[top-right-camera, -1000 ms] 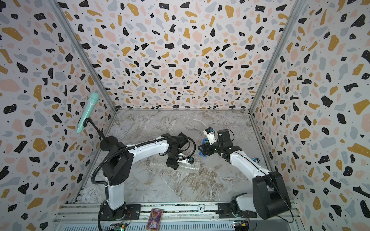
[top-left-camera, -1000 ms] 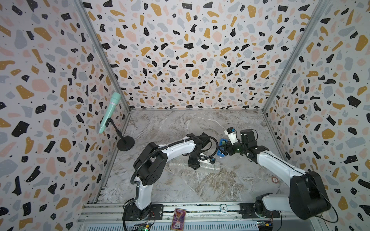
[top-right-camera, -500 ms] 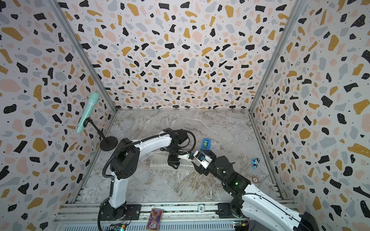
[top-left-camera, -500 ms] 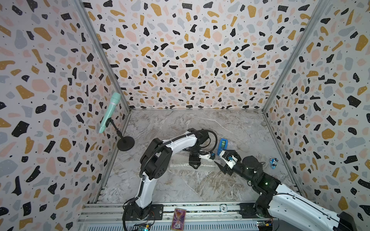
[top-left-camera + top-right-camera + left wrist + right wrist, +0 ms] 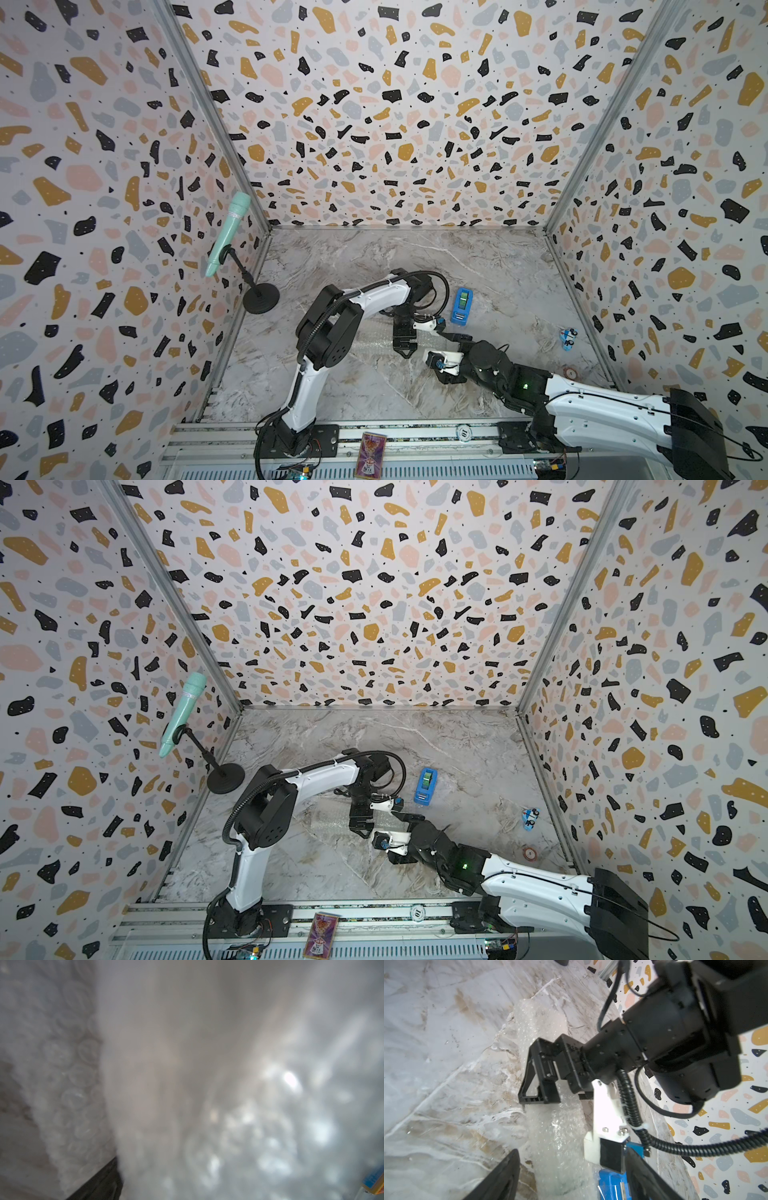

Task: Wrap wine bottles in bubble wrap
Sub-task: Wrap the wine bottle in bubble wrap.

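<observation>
You look into a booth of white terrazzo-speckled wall panels [image 5: 395,124], joined by grey metal corner strips [image 5: 214,116], over an evenly lit grey-beige veined marble-look floor [image 5: 374,257].

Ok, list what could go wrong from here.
1. Both the left gripper and right gripper stand open, neither clamping the bubble wrap; the roll may spring loose.
2. The right gripper is close beside the left gripper and the blue tape dispenser; moving in could bump either.
</observation>
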